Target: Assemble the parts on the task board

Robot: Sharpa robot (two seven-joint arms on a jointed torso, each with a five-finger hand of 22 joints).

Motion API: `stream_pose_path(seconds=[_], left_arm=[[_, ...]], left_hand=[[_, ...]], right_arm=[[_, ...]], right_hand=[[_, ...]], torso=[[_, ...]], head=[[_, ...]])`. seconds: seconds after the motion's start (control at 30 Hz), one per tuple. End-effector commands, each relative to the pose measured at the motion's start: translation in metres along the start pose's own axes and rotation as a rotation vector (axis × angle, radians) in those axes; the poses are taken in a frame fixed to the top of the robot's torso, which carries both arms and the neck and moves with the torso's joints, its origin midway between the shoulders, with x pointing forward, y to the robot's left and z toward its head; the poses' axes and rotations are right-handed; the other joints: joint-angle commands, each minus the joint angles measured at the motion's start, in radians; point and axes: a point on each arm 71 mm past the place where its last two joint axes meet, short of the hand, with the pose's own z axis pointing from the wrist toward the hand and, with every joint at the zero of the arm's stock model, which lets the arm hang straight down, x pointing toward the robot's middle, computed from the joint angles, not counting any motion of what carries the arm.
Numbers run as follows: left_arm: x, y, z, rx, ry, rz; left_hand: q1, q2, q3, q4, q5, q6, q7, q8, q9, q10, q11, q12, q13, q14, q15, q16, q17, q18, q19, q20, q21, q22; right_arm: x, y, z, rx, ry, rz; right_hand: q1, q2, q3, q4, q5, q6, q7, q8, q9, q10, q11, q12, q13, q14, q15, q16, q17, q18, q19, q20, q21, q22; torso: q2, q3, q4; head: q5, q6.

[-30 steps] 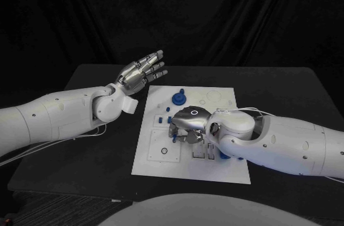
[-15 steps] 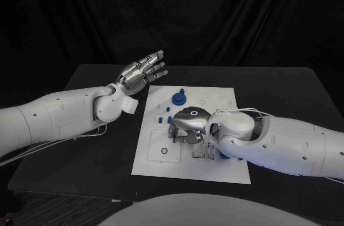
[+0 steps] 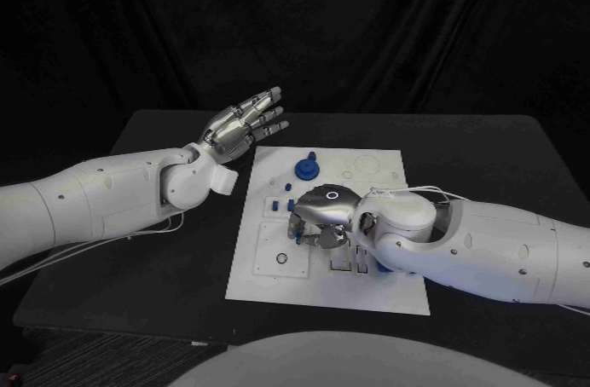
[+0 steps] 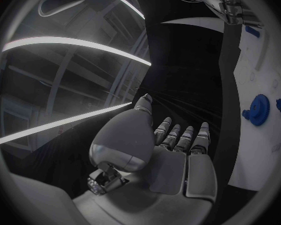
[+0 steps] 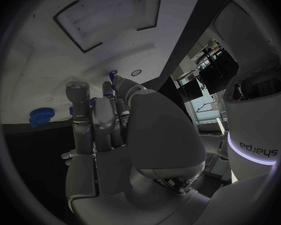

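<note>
On the black table: we find the flat white rectangular task board lying lengthwise away from us, in the middle, where both arms can reach it.
Board contents: we see a round blue toothed gear part standing near the far end, small blue plastic pieces in a short column by the near-left of it, and more blue pieces partly hidden under the right forearm.
Right hand: our silver many-fingered right hand hangs palm-down over the middle of the board, fingers curled toward the surface beside the small pieces.
Right hand's hold: those fingers most likely pinch a small blue part above the board; the head view shows it at the tips, and the right wrist view shows them drawn narrow together with only a hint of blue between them.
Why so low: we judge the hand is placed this way to seat a small piece, work needing a near-vertical approach.
Left hand: our silver left hand is raised off the board's far-left corner, fingers straight and spread wide, holding nothing.
Why held aside: we think it is parked clear so it neither shadows nor bumps the board.
Progress: we judge assembly under way, several pieces still unseated.
</note>
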Motion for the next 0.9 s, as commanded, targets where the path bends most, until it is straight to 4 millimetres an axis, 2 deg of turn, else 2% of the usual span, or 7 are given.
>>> stream_pose_path(seconds=[0.03, 0.9], left_arm=[[0.0011, 0.0003, 0.0004, 0.008, 0.008, -0.015], [0.0009, 0.0024, 0.0013, -0.009, 0.010, -0.016]], left_hand=[[0.001, 0.005, 0.005, -0.003, 0.003, -0.002, 0.000, 0.002, 0.000, 0.000, 0.002, 0.006, 0.002, 0.001, 0.007, 0.004, 0.002, -0.008, 0.007, 0.002, 0.004, 0.001], [0.004, 0.008, 0.008, -0.006, 0.006, -0.005, 0.000, 0.001, 0.000, 0.000, 0.002, 0.005, 0.001, 0.001, 0.009, 0.004, 0.002, -0.009, 0.007, 0.003, 0.004, -0.001]], right_arm=[[0.0064, -0.0002, -0.0009, 0.011, 0.035, 0.000], [0.0050, 0.0015, -0.0012, 0.004, 0.018, 0.001]], right_hand=[[0.000, -0.011, 0.006, 0.002, 0.007, 0.001, 0.005, -0.004, 0.000, 0.005, 0.003, -0.003, 0.002, -0.009, 0.001, -0.002, 0.000, -0.001, -0.008, 0.000, -0.006, 0.079], [-0.001, -0.012, 0.006, 0.001, 0.007, 0.002, 0.005, -0.004, 0.000, 0.007, 0.003, -0.002, 0.002, -0.011, 0.001, -0.005, -0.004, 0.000, -0.010, 0.000, -0.008, 0.078]], torso=[[0.000, 0.0001, 0.0002], [0.000, 0.0000, 0.0003]], head=[[0.000, 0.000], [0.002, 0.000]])
